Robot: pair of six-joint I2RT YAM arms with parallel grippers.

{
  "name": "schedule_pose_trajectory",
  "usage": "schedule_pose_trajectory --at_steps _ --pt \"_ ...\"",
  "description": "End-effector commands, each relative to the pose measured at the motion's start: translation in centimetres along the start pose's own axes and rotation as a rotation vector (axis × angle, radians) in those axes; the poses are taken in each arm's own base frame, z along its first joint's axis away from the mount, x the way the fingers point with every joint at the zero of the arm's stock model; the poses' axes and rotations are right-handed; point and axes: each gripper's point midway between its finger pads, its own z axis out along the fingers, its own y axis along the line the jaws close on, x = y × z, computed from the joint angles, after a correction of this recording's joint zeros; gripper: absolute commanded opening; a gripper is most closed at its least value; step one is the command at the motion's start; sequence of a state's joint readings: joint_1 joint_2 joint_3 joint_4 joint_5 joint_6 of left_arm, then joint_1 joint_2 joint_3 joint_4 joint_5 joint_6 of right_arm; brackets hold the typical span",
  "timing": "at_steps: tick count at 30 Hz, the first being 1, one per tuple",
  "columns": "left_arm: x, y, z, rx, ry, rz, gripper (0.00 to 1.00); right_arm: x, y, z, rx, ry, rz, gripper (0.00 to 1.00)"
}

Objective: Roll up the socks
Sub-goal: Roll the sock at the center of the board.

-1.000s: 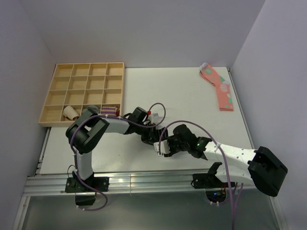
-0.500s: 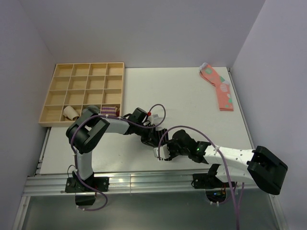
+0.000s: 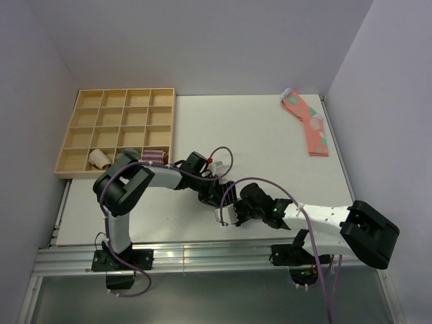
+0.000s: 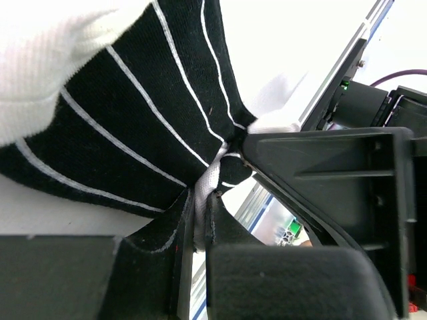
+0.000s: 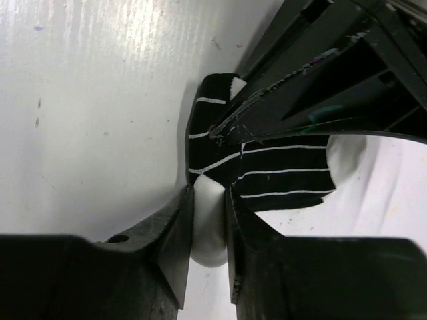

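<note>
Both end effectors: you have the left end effector [image 4: 200, 203] and the right end effector [image 5: 210, 200] clamped on the socks [image 4: 133, 113], tips almost meeting.
Left grip: its fingers [image 4: 153, 267] nip a fold of black fabric and white trim.
Right grip: a white end is squeezed between its fingers [image 5: 167, 247].
Socks: black with thin white stripes, bunched between the two grips, down at the bench [image 3: 270, 148] near its front edge.
Tray [image 3: 122, 108]: back left; maroon bundle [image 3: 154, 156] in the front-right compartment, cream roll [image 3: 100, 159] two compartments to its left.
Pink socks [image 3: 307, 121]: far right, well apart.
</note>
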State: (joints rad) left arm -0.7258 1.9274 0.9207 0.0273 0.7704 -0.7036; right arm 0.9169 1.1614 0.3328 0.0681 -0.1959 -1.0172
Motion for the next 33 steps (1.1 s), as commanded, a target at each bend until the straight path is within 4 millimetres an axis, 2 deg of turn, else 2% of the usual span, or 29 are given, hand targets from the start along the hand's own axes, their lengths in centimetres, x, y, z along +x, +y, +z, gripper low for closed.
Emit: schedule_pose_trajectory --at_steps 1,3,4,6,7,9,10,11,12,14,16,18,19,20,21,22,25,26,29,31,33 --pt "5.6 7.5 0.3 -0.258 0.123 -0.171 0.0 -0.9 -0.5 0.3 -0.031 -0.006 0.008 0.29" --pt "5.4 7.2 0.4 -0.243 0.114 -0.171 0.0 -0.9 0.5 0.3 -0.105 0.005 0.039 0.25" --pt "5.5 7.3 0.4 -0.24 0.114 -0.176 0.01 -1.2 0.0 0.4 -0.114 0.006 0.061 0.24" --pt "5.5 6.9 0.5 -0.224 0.105 -0.193 0.04 -1.1 0.7 0.3 -0.169 0.014 0.092 0.22" --pt "5.4 6.9 0.5 -0.208 0.086 -0.188 0.04 -1.2 0.0 0.5 -0.177 0.017 0.119 0.22" --pt "5.6 6.7 0.6 -0.193 0.072 -0.226 0.07 -0.7 0.9 0.5 -0.257 0.049 0.175 0.22" --pt "5.5 6.7 0.6 -0.181 0.046 -0.221 0.07 -1.6 -0.1 0.5 -0.265 0.024 0.192 0.22" --pt "5.5 6.7 0.6 -0.185 0.031 -0.246 0.07 -1.0 0.2 0.2 -0.302 0.05 0.23 0.21" --pt "5.8 7.3 0.4 -0.206 0.013 -0.261 0.09 -1.0 -0.4 0.6 -0.319 0.059 0.254 0.21" --pt "5.0 6.9 0.2 -0.197 -0.047 -0.261 0.1 -0.5 -0.1 0.4 -0.375 0.071 0.315 0.2" --pt "4.9 7.4 -0.2 -0.222 -0.092 -0.266 0.13 -0.8 -1.1 0.6 -0.403 0.065 0.354 0.21" --pt "4.0 6.7 -0.7 -0.211 -0.152 -0.248 0.18 -0.2 -0.1 0.3 -0.502 0.09 0.435 0.21" --pt "3.5 6.7 -1.1 -0.222 -0.195 -0.236 0.18 -0.6 -1.4 0.4 -0.503 0.081 0.448 0.21" --pt "3.2 6.6 -1.3 -0.224 -0.219 -0.236 0.19 -0.7 -0.9 0.0 -0.556 0.086 0.483 0.21" --pt "3.0 6.7 -1.4 -0.234 -0.244 -0.232 0.21 -0.3 -1.6 0.4 -0.568 0.091 0.509 0.2" --pt "2.3 6.6 -1.8 -0.238 -0.286 -0.218 0.23 -0.3 -1.1 0.0 -0.608 0.104 0.535 0.2" --pt "1.5 6.3 -2.3 -0.247 -0.361 -0.188 0.27 -0.4 -1.6 0.3 -0.667 0.087 0.59 0.2" --pt "1.0 6.3 -2.4 -0.257 -0.395 -0.173 0.28 -0.5 -1.2 -0.1 -0.705 0.093 0.618 0.2" --pt "0.4 5.8 -2.8 -0.24 -0.467 -0.151 0.34 -0.5 -1.1 0.1 -0.774 0.093 0.681 0.19" --pt "0.0 5.7 -3.1 -0.225 -0.509 -0.141 0.36 -0.4 -1.7 0.3 -0.779 0.094 0.705 0.19" --pt "-0.2 6.3 -3.5 -0.247 -0.557 -0.134 0.38 -0.3 -1.7 0.3 -0.821 0.103 0.732 0.19"
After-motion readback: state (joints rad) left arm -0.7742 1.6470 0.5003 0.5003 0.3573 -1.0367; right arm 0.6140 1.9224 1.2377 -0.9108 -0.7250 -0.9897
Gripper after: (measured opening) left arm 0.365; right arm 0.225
